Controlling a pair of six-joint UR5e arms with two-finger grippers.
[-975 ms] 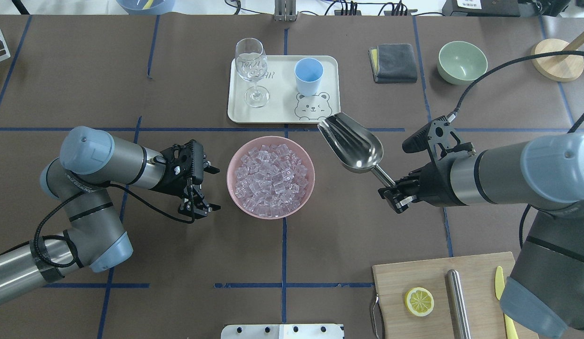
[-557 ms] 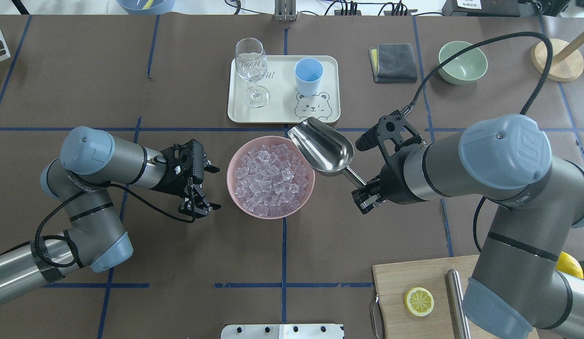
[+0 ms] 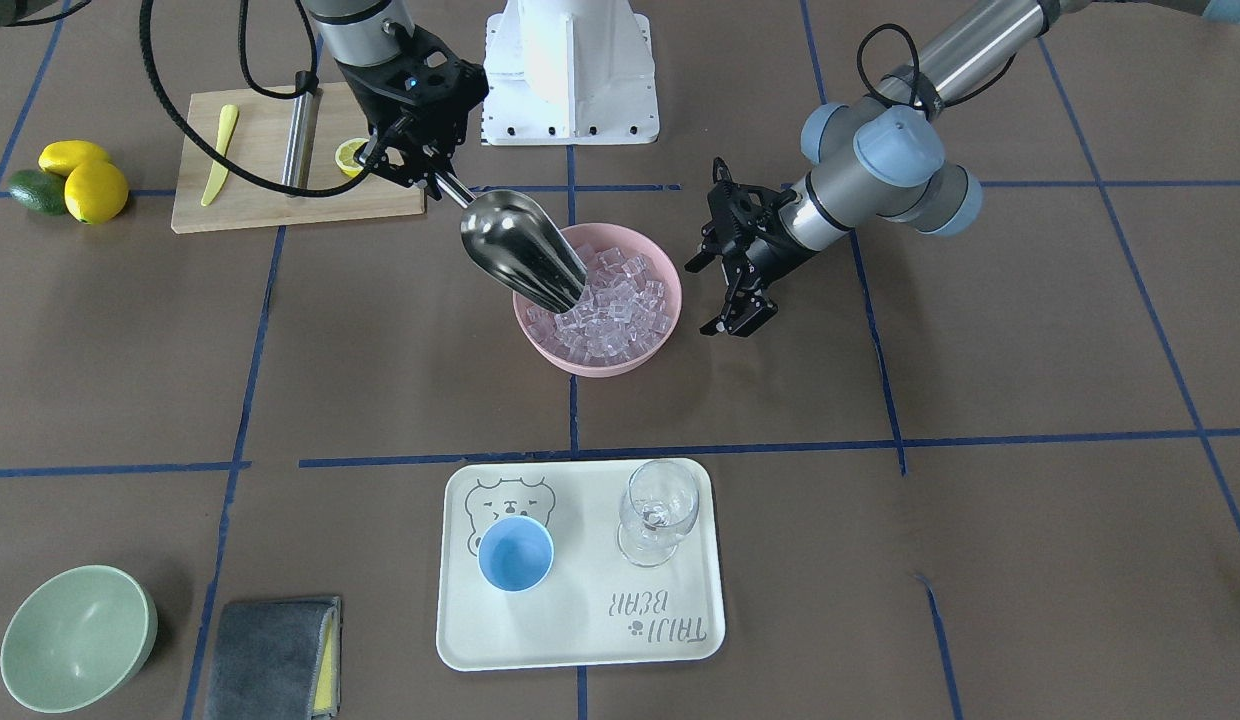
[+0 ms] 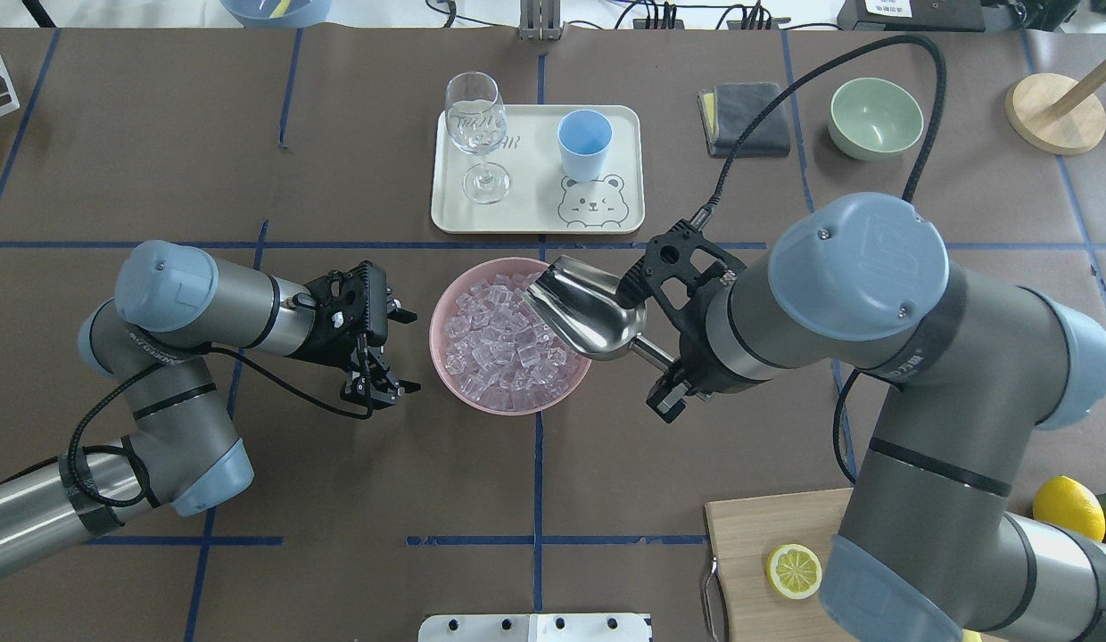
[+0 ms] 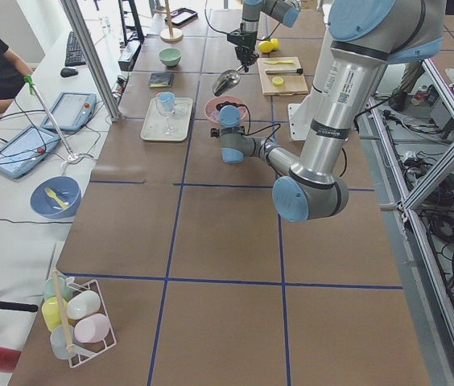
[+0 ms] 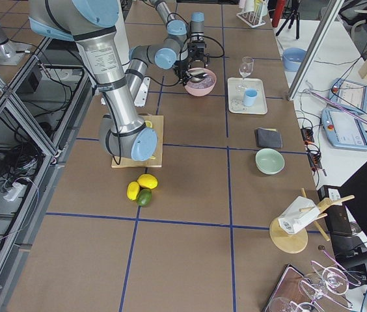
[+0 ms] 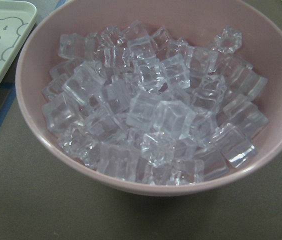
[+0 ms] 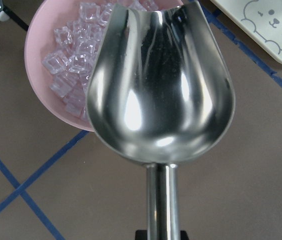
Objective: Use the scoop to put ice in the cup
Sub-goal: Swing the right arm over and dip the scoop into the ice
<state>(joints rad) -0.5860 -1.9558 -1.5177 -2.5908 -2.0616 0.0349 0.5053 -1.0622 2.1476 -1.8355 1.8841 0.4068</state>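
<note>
My right gripper (image 4: 662, 373) (image 3: 422, 172) is shut on the rod handle of the steel scoop (image 4: 587, 310) (image 3: 520, 250) (image 8: 161, 85). The scoop's trough is empty. It tilts down with its mouth over the right side of the pink bowl (image 4: 435, 339) (image 3: 600, 365) (image 8: 31, 55), above the ice (image 4: 508, 348) (image 3: 620, 305) (image 7: 151, 110). My left gripper (image 4: 408, 350) (image 3: 702, 298) is open and empty, just left of the bowl. The light-blue cup (image 4: 584, 143) (image 3: 515, 555) stands empty on the cream tray (image 4: 526, 212) (image 3: 580, 640) beyond the bowl.
A wine glass (image 4: 477, 134) (image 3: 658, 510) stands on the tray beside the cup. A green bowl (image 4: 874, 116) and grey cloth (image 4: 754, 116) lie far right. A cutting board (image 3: 280, 205) with a lemon half (image 4: 794, 571) and a steel cylinder (image 3: 300, 135) sits near right.
My right arm has swung the scoop left from beside the tray's corner to the bowl, and its mouth now dips over the ice. The left arm has not moved.
</note>
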